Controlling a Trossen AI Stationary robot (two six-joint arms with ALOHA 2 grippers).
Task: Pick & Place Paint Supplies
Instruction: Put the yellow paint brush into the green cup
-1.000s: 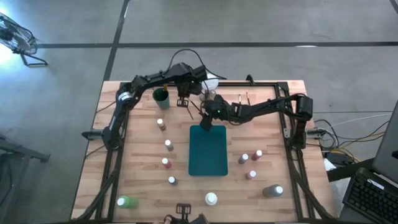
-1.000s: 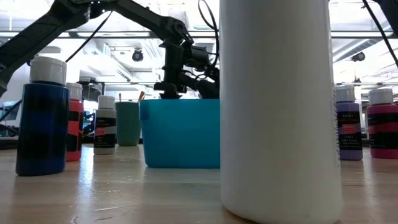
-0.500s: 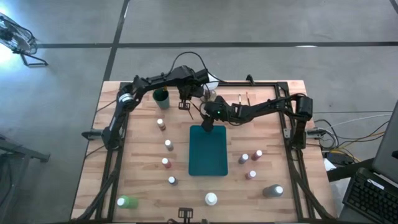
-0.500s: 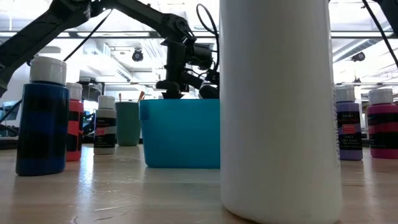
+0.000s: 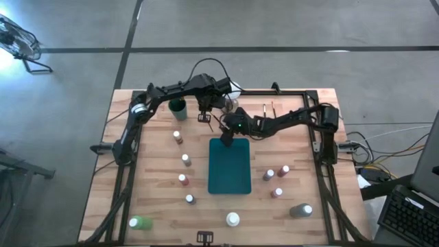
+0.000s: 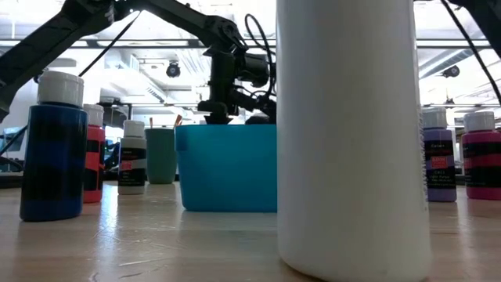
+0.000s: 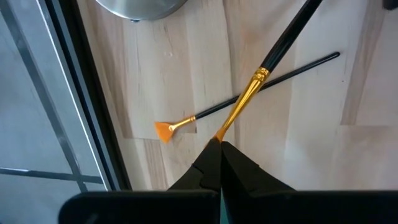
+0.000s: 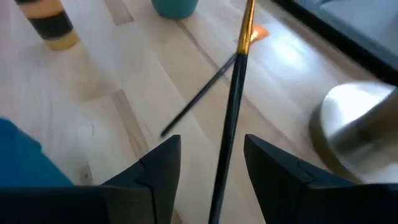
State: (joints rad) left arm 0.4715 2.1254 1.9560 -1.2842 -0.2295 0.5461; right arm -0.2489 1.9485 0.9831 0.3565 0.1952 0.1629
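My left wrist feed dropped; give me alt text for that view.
The shut left gripper pinches the gold end of a black-handled brush, held above the wooden table. A second brush with orange bristles lies flat beneath, crossing it.

Evenly lit from overhead ceiling fixtures; soft, faint shadows on the surface (image 5: pixel 158 171). Glare at the overhead view's upper-left corner. Nearest white bottle (image 6: pixel 352 133) looms blurred; right wrist view softly unfocused.

metal base (image 7: pixel 140 7) cut off by edge, held brush (image 7: pixel 283 46) handle end cropped
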